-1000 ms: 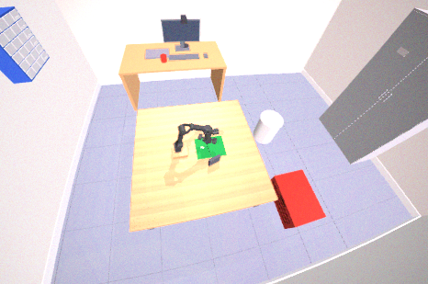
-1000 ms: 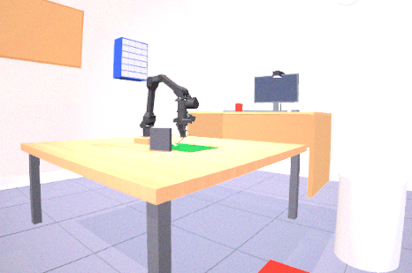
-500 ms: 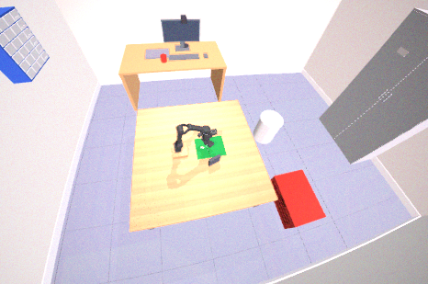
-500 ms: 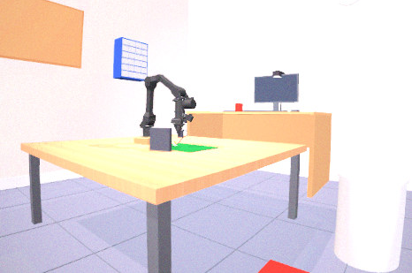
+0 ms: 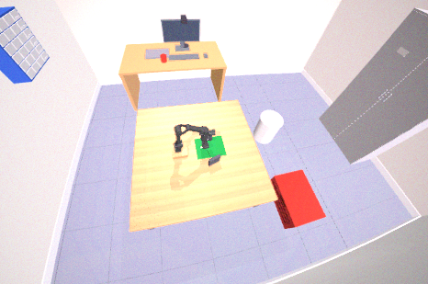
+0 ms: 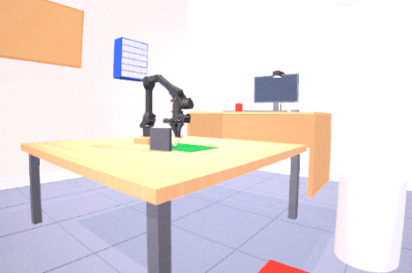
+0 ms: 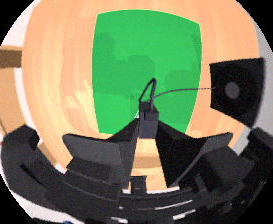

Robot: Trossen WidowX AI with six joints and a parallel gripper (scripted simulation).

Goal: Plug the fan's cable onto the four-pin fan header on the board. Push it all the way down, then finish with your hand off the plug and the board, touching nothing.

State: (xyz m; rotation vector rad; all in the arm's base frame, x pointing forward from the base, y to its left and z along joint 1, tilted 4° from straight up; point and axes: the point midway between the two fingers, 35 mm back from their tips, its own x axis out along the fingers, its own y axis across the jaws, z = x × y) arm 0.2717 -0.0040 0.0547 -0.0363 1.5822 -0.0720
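My gripper [image 5: 205,147] [image 6: 178,135] [image 7: 145,120] is shut on the fan's plug, pointing down low over the green board [image 5: 219,146] [image 6: 199,147] [image 7: 122,40]. The dark plug [image 7: 148,124] sits between the fingertips in the wrist view. Its thin cable [image 7: 182,90] loops above the plug and runs right to the fan [image 5: 214,161] [image 6: 161,140] [image 7: 232,90], which stands upright beside the board. Only a small pale sliver [image 7: 137,114] shows at the plug's left edge, possibly the header; the rest is hidden. Whether the plug touches the header cannot be told.
The board and fan stand on the wooden table [image 5: 161,206] [image 6: 110,158]. The arm's base block [image 5: 180,154] [image 6: 141,140] is left of the board. A desk [image 5: 130,61] with a monitor [image 5: 180,31] [image 6: 276,88] stands behind, away from the arm.
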